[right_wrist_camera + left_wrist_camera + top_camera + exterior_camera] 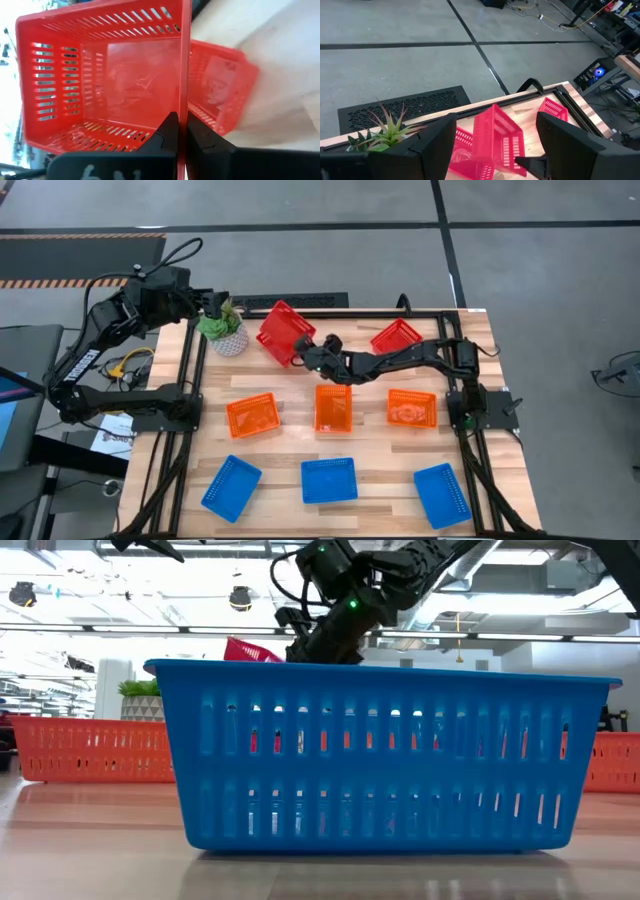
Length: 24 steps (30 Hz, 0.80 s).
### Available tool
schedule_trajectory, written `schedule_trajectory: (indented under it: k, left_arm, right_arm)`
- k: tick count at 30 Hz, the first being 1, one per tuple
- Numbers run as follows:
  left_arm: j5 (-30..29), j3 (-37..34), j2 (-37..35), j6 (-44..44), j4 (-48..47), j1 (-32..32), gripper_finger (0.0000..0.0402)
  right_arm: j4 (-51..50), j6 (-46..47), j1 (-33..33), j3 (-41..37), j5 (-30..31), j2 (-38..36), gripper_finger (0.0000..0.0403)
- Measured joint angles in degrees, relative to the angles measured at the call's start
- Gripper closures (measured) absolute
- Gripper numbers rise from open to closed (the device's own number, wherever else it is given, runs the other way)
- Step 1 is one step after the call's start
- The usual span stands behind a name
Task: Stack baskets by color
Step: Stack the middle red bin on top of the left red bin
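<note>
My right gripper (305, 358) reaches across the table's far half and is shut on a red basket (283, 332), which stands steeply tilted. In the right wrist view a second red basket (220, 95) lies on the table just behind it. A third red basket (397, 337) sits at the far right. Three orange baskets (252, 416) (333, 408) (412, 408) form a middle row. Three blue baskets (231, 487) (329, 480) (442, 495) lie along the near edge. My left gripper (502, 150) hangs open above the far left corner, by the plant. My right gripper pinches one side wall of the red basket at its rim (185, 100), one finger inside the basket and one outside. The fingers come nearly level from the table's right. The basket is tipped on its side, its open top facing the gripper; whether its lower edge touches anything I cannot tell.
A green plant in a white pot (225, 330) stands at the far left, close to the held basket. In the low view the middle blue basket (385, 755) fills the foreground. Black frame rails (190, 380) run along the table's sides.
</note>
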Motion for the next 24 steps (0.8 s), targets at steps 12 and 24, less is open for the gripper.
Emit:
schedule_trajectory:
  k: [12, 24]
  left_arm:
    - [0.0, 0.0, 0.0, 0.0, 0.0, 0.0, 0.0139]
    - [-0.7, 0.0, -0.4, 0.9, -0.1, 0.1, 0.0139]
  right_arm:
    - [-2.7, -3.3, 0.9, 4.9, 2.6, 3.4, 0.0384]
    - [-4.3, -2.2, 0.1, 11.4, -1.7, 8.4, 0.0380]
